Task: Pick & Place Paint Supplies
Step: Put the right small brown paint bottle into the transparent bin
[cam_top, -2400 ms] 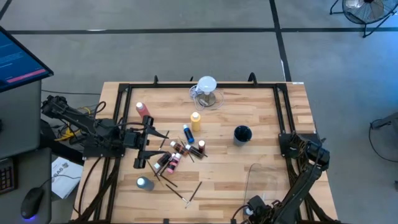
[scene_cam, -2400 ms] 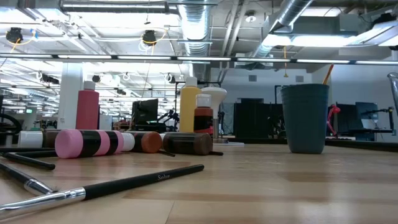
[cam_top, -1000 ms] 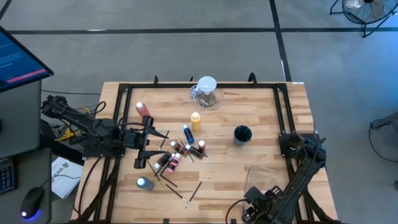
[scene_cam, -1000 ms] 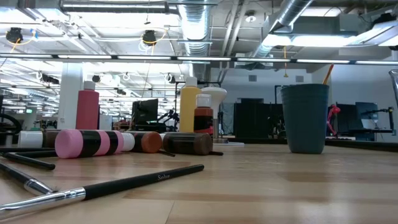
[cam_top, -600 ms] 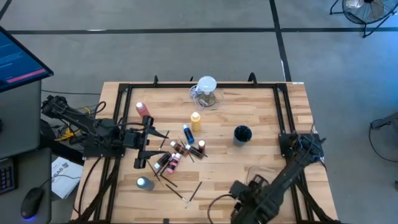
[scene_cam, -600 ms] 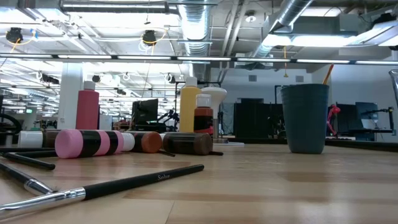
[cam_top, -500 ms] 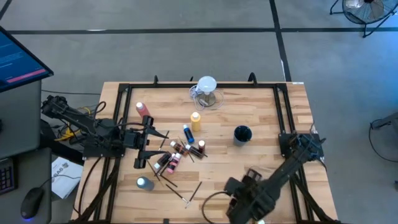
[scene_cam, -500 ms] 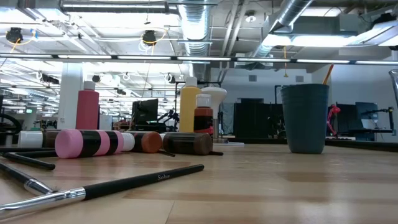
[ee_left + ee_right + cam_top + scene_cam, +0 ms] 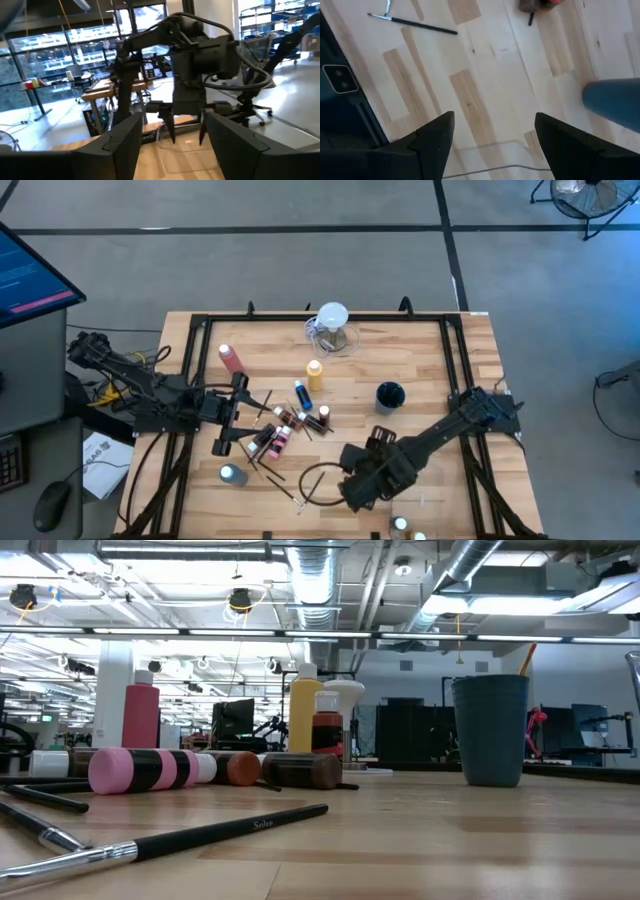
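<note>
The paint supplies lie left of the table's middle. A pink-red squeeze bottle, a yellow one and a blue one are there, with small bottles lying on their sides among thin dark brushes. My left gripper hovers open, pointing level, just left of the small bottles. My right gripper hangs open, pointing down over bare wood near the table's front middle, right of a brush. In the left wrist view it is the right gripper seen across the table.
A dark cup stands right of centre, and a lamp with a white round top stands at the far edge. One small capped bottle sits alone near the front left. A clear container's edge shows beneath my right gripper.
My right gripper has swung from the table's near right corner toward the left along the near edge, rising and rolling at the wrist, and has opened wider. My left gripper has rolled slightly in place. No paint supply has moved.
</note>
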Robot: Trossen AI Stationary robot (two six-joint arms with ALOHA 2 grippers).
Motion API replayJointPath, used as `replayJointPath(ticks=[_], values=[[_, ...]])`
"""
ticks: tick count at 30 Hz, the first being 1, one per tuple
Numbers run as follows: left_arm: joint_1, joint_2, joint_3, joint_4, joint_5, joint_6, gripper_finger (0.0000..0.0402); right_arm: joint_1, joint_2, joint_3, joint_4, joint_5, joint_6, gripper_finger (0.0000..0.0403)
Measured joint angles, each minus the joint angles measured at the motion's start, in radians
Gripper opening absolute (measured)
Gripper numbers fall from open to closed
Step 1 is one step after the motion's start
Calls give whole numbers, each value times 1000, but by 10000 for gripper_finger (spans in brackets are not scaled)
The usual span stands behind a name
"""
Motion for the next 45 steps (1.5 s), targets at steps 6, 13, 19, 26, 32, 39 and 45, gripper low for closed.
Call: replayJointPath(ticks=[6, 13, 19, 26, 32, 39, 45], values=[[-59, 21, 0, -5, 0, -68, 209, -39, 0, 0, 3, -16, -132, 270], [-165, 63, 0, -4, 0, -94, 209, -117, 0, 0, -11, 74, -275, 270], [-243, 68, 0, 2, 0, -96, 209, -243, -38, -3, 60, 159, -458, 270], [-319, 108, 0, 5, 0, -93, 209, -426, -87, -58, 371, -107, -739, 270], [-371, 140, 0, 14, -7, -88, 209, -563, -82, -139, 399, -254, -844, 270], [-452, 140, 0, 17, -85, -93, 209, -623, -79, -255, 385, -246, -897, 270], [-489, 146, 0, 29, -145, -96, 209, -578, -79, -305, 408, -246, -907, 270]])
